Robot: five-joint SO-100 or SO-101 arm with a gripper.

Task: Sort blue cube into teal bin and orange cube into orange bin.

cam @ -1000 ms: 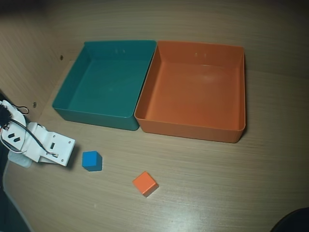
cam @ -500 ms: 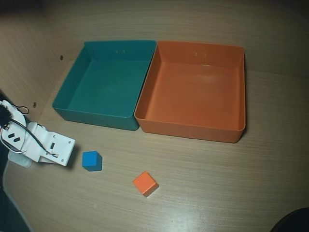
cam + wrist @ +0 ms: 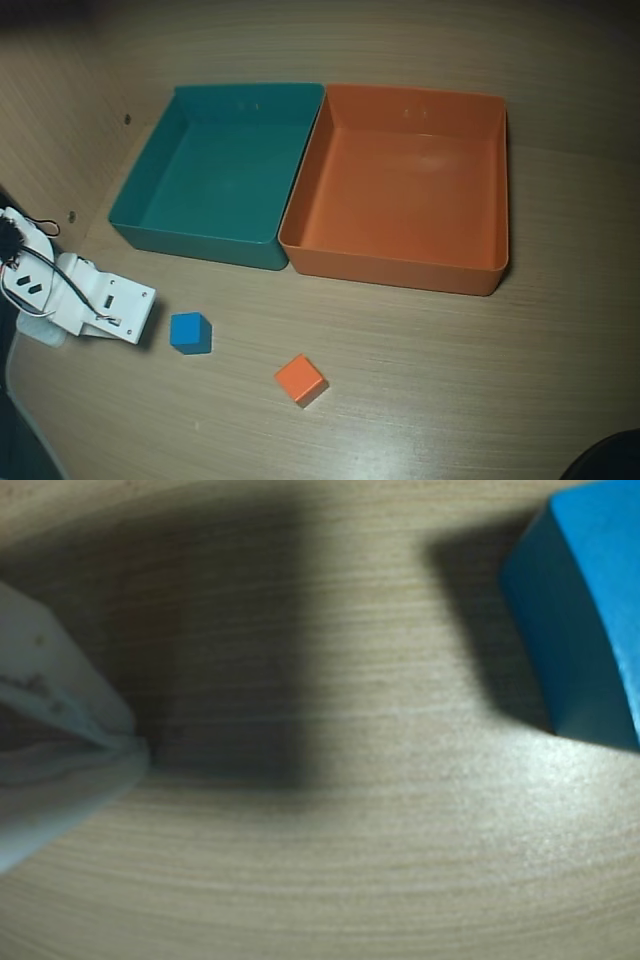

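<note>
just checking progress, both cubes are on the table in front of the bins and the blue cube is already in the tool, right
Not quite. Both cubes are on the table in front of the bins, but the blue cube is not in the tool: the overhead view shows it lying free beside it, with the orange cube further right.

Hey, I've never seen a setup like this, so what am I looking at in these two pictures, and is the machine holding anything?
It is a small robot arm on a wooden table. The overhead view looks down from above: the white arm sits at the left edge, with a teal bin and an orange bin side by side, both empty. A blue cube and an orange cube lie loose on the table in front of the bins. The wrist view comes from a camera on the arm itself: the pale gripper shows at the left, its jaws together on nothing, with the blue cube close by at the right.
</note>
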